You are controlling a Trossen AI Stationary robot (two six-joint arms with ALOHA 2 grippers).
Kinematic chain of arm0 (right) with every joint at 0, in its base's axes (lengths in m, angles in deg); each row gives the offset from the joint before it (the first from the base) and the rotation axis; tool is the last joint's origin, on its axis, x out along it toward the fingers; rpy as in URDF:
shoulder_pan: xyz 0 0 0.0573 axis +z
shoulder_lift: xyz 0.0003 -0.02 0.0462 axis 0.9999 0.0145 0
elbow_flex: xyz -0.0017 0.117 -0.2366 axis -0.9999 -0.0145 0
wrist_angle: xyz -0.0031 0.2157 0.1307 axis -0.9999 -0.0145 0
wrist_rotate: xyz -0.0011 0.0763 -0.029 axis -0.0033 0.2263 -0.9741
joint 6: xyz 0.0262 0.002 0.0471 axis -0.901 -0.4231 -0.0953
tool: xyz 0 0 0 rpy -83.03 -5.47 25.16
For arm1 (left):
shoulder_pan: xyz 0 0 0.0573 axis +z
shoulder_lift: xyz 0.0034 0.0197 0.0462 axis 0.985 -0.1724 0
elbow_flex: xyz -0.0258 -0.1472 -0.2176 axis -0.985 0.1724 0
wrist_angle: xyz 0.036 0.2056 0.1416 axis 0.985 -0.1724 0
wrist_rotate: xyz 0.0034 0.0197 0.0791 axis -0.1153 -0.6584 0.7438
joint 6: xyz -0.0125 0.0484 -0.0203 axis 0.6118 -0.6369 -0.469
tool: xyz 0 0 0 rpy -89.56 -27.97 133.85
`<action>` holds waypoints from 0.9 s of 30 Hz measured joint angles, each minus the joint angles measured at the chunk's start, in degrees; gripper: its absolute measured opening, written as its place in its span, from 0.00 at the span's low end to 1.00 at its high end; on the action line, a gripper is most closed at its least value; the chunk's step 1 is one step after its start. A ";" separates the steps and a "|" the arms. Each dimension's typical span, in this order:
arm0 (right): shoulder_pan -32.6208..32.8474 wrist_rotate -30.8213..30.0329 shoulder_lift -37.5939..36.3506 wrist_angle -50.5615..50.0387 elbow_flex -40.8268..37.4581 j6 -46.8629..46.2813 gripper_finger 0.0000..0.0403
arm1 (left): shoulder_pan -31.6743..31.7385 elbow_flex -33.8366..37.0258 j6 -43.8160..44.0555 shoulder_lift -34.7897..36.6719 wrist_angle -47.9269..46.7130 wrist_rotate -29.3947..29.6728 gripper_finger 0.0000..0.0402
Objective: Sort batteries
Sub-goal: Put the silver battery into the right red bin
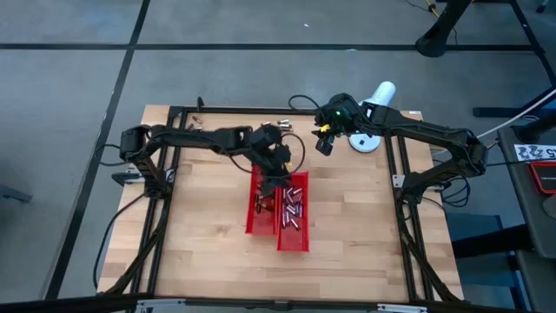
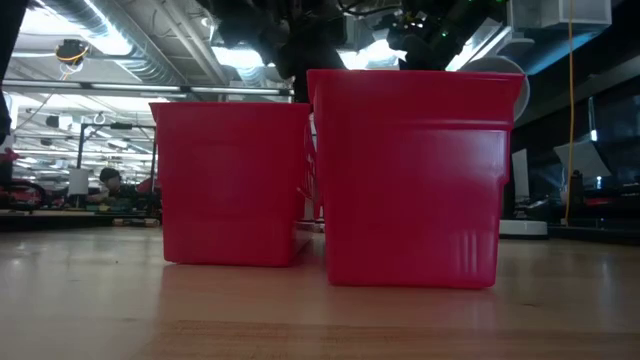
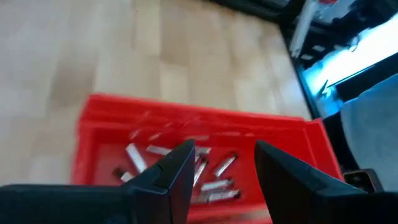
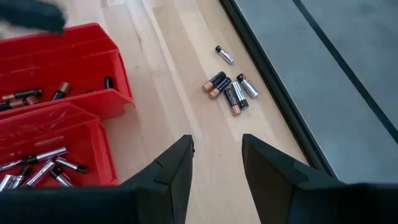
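The pale wooden-plank table (image 1: pixel 347 217) carries two long red plastic trays side by side near its middle: the left red tray (image 1: pixel 260 209) and the right red tray (image 1: pixel 294 217), which reaches a little nearer the front edge. Both hold small cylinder batteries, dark-and-copper in the left tray and silvery-grey in the right, lying loose at all angles. A further small cluster of loose dark-and-copper and silvery batteries (image 4: pixel 229 90) lies on the bare wood at the far edge of the table, just inside the black frame rail, beyond the far ends of the trays; most of these lie roughly parallel to one another, one a bit apart. The left claw (image 3: pixel 222 171) hangs over the far end of the trays, its two dark fingers parted with nothing between them, looking down into a tray of silver cells. The right claw (image 4: pixel 216 158) hovers above the far right part of the table, fingers likewise apart and empty. From its own camera the loose cluster sits ahead and a little to one side of the gap between its fingers. I'd judge that the next pick turns on that: the loose cluster lies between the two claws along the far edge, about as near to one as to the other, and whichever reaches must turn its fingers across a cell's long axis.
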State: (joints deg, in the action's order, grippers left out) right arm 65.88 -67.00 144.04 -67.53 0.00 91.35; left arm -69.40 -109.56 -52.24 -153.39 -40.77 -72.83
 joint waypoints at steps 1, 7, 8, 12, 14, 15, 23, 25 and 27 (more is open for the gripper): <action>0.00 0.00 0.00 0.00 0.00 -0.09 0.35 | 1.07 -1.43 -0.92 0.00 -3.01 0.24 0.39; 0.00 0.00 0.00 1.26 0.00 -1.43 0.35 | 9.70 -10.00 -6.43 0.00 -21.77 11.77 0.39; 0.00 0.00 0.00 1.81 0.00 -2.11 0.35 | 11.53 -10.93 -7.19 0.00 -23.80 13.57 0.39; 0.00 -0.02 0.00 4.61 0.00 -4.82 0.35 | 19.40 -11.98 -13.74 0.02 -26.35 14.73 0.39; 0.00 -0.01 0.00 6.81 0.00 -7.21 0.35 | 23.37 -11.96 -17.44 -0.71 -26.70 14.76 0.39; 0.00 -0.01 0.00 8.06 0.00 -8.36 0.35 | 25.46 -11.96 -18.76 -1.38 -26.66 14.69 0.39; 0.02 0.00 0.00 15.95 0.00 -19.36 0.35 | 37.23 -11.93 -30.11 -12.19 -25.58 11.17 0.39; 0.02 0.00 0.00 16.93 0.00 -21.34 0.35 | 37.64 -11.93 -32.92 -14.11 -23.92 11.55 0.39; 0.02 -0.11 0.00 17.41 0.00 -23.36 0.35 | 37.65 -11.93 -34.36 -15.45 -21.30 11.49 0.39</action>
State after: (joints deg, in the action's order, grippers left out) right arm 65.90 -67.11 144.04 -50.12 0.00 68.00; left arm -31.74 -121.49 -86.60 -168.85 -62.06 -61.33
